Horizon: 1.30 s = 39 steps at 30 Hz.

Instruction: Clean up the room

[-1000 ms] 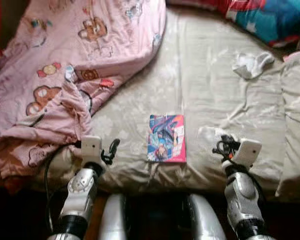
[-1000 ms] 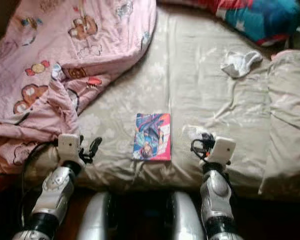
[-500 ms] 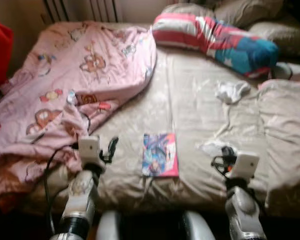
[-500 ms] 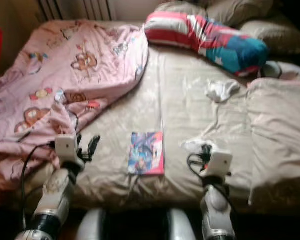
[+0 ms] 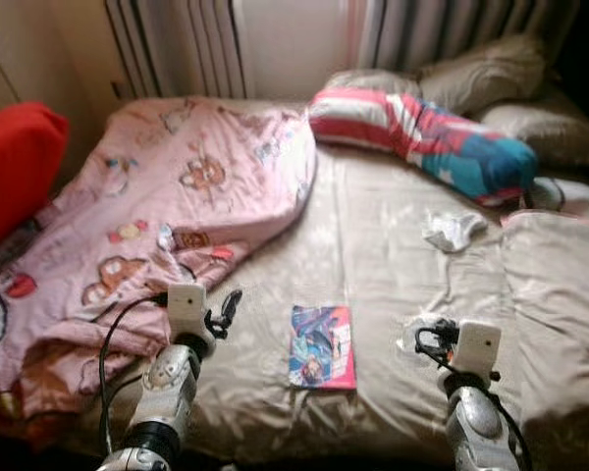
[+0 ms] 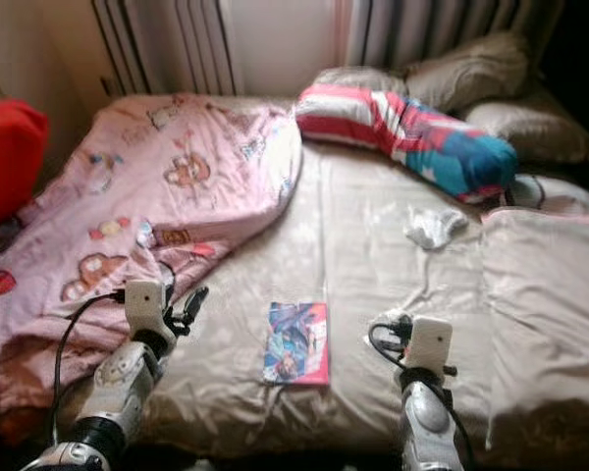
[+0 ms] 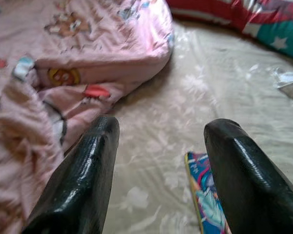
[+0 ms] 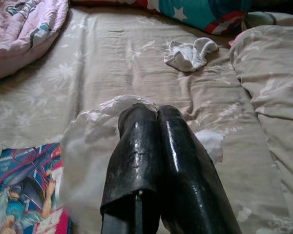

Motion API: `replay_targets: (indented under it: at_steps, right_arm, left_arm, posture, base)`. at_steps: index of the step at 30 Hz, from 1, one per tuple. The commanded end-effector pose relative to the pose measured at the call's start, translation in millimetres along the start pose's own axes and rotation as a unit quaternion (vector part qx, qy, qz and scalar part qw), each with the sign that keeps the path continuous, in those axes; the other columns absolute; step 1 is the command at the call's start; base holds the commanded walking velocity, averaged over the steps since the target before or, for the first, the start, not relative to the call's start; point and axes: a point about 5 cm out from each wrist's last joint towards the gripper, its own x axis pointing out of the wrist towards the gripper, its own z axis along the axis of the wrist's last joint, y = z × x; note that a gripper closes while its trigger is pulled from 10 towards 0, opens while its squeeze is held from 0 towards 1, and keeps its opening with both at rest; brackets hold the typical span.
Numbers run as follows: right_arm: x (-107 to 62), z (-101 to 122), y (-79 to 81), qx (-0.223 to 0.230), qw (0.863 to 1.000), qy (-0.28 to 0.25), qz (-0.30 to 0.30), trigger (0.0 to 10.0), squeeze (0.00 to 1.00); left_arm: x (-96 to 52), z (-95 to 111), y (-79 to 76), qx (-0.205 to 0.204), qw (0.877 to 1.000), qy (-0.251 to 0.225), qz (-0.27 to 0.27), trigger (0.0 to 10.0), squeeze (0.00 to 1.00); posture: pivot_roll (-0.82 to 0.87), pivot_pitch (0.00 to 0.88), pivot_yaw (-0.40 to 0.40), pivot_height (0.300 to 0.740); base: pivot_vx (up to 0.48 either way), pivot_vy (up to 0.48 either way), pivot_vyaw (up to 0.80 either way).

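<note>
bedroom first: a wide bed in a beige sheet runs up to a radiator and curtains at the far wall, with a pink cartoon blanket heaped over its left half and a striped red-and-blue pillow lying across the far end. over the last second the view has lifted and pulled back, so the far pillows and the red cushion on the left now come into sight; that's the camera rising, the things on the bed lie where they did.

near the edge, dead centre, a bright comic book lies flat on the sheet, between the two arms. a white sock sits far right, well apart from it, and a crumpled white see-through wrapper is held in the right gripper.

left gripper hovers beside the blanket's edge, fingers spread wide, nothing between them. right gripper's fingers are pressed tight together, holding the wrapper.

my read: the robot is standing back to survey, and only the wrapper is picked up yet, so book and sock remain to clear.
</note>
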Motion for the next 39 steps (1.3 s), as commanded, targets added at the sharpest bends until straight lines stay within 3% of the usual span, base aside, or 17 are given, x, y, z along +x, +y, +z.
replay_targets:
  at_steps: [1,2,3,5,7,10,12,17,21,26,30,39]
  right_arm:
    - [-0.9,-7,-1.7,0.003,1.000,0.021,-0.004,10.0,0.00]
    - [-2.7,-16,-3.4,0.014,0.999,0.048,-0.005,10.0,0.00]
    - [-2.7,-16,-3.4,0.014,0.999,0.048,-0.005,10.0,0.00]
    - [-9.6,-35,-6.2,0.015,0.994,0.106,-0.004,10.0,0.00]
    - [-11.7,-40,-6.9,0.022,0.993,0.120,-0.003,10.0,0.00]
    - [-21.1,-57,-9.3,0.021,0.984,0.174,0.003,10.0,0.00]
    - [-38.4,-80,-19.7,0.004,0.970,0.244,-0.014,10.0,0.00]
    - [-51.6,-94,-27.8,0.008,0.960,0.278,-0.028,10.0,0.00]
    - [-60.0,-103,-25.1,-0.006,0.954,0.300,-0.012,10.0,0.00]
    - [-62.1,-105,-24.5,-0.033,0.952,0.304,-0.012,10.0,0.00]
    - [-65.3,-109,-13.1,-0.032,0.948,0.315,0.015,10.0,0.00]
    - [-67.0,-111,-13.2,-0.034,0.947,0.319,0.013,10.0,0.00]
  left_arm:
    - [-0.9,-7,1.4,0.009,1.000,0.026,-0.002,10.0,0.00]
    - [-4.5,-17,5.1,0.009,0.998,0.058,0.006,10.0,0.00]
    - [-4.5,-17,5.1,0.009,0.998,0.058,0.006,10.0,0.00]
    - [-14.7,-37,14.2,-0.002,0.992,0.121,0.025,10.0,0.00]
    - [-18.6,-44,16.3,-0.001,0.990,0.141,0.027,10.0,0.00]
    - [-34.0,-65,22.1,0.024,0.977,0.210,0.029,10.0,0.00]
    - [-52.2,-84,29.5,0.055,0.963,0.262,0.039,10.0,0.00]
    - [-67.4,-95,39.4,0.037,0.955,0.287,0.064,10.0,0.00]
    - [-81.4,-107,39.4,0.052,0.947,0.313,0.054,10.0,0.00]
    - [-82.7,-109,37.4,0.052,0.946,0.316,0.055,10.0,0.00]
    - [-83.4,-111,36.4,0.050,0.946,0.316,0.057,10.0,0.00]
    - [-82.1,-110,35.1,0.049,0.947,0.312,0.057,10.0,0.00]
  posture:
    - [-0.06,0.000,-0.002,0.740]
    - [-0.07,0.001,-0.001,0.740]
    - [-0.07,0.001,-0.001,0.740]
    - [-0.06,0.004,-0.001,0.740]
    - [-0.05,0.024,-0.001,0.740]
    - [-0.07,0.061,0.002,0.740]
    - [-0.06,0.082,-0.004,0.740]
    - [-0.04,0.100,-0.015,0.740]
    - [-0.04,0.122,-0.021,0.740]
    - [-0.03,0.140,-0.029,0.740]
    - [-0.03,0.150,-0.029,0.740]
    - [-0.03,0.164,-0.026,0.740]
  base:
    - [0.000,0.000,0.00]
    - [0.000,0.000,0.00]
    - [0.000,0.000,0.00]
    - [0.000,0.000,0.00]
    - [0.000,0.000,0.00]
    - [0.000,0.000,0.00]
    - [0.000,0.000,0.00]
    - [0.000,0.000,0.00]
    - [0.000,0.000,0.00]
    - [0.000,0.000,0.16]
    - [0.000,0.000,0.80]
    - [0.000,0.000,0.80]
